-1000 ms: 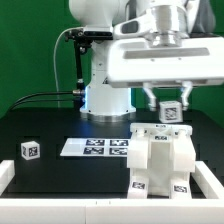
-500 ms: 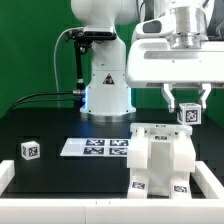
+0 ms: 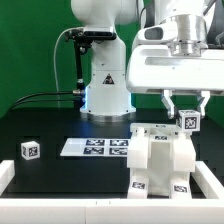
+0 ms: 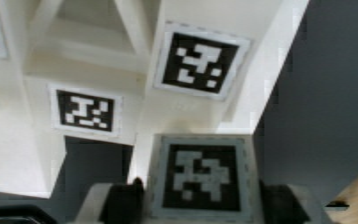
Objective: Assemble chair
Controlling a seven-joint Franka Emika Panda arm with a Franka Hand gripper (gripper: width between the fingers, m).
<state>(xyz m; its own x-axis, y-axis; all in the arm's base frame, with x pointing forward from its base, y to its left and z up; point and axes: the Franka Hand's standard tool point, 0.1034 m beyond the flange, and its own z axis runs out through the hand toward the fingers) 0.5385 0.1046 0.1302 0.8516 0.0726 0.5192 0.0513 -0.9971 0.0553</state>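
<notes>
Black table under the whole scene, edged by a white rim along the near side. White robot arm planted at the far middle, reaching forward and over to the right. Half-built chair standing at the near right of the table, blocky and white, tagged on top and low on its near face. Marker board flat on the table just left of the chair, around the middle. Gripper hanging above the chair's far right corner, fingers pointing down and clenched on a small block, one finger on either side of it. Loose cube alone at the near left, well apart from everything else, tag turned toward the near side. Small block also tagged, held upright over the chair's top, seemingly just clear of it, though the gap is hard to judge from either view. From the wrist, two chair tags showing beyond the held block, on white faces.
</notes>
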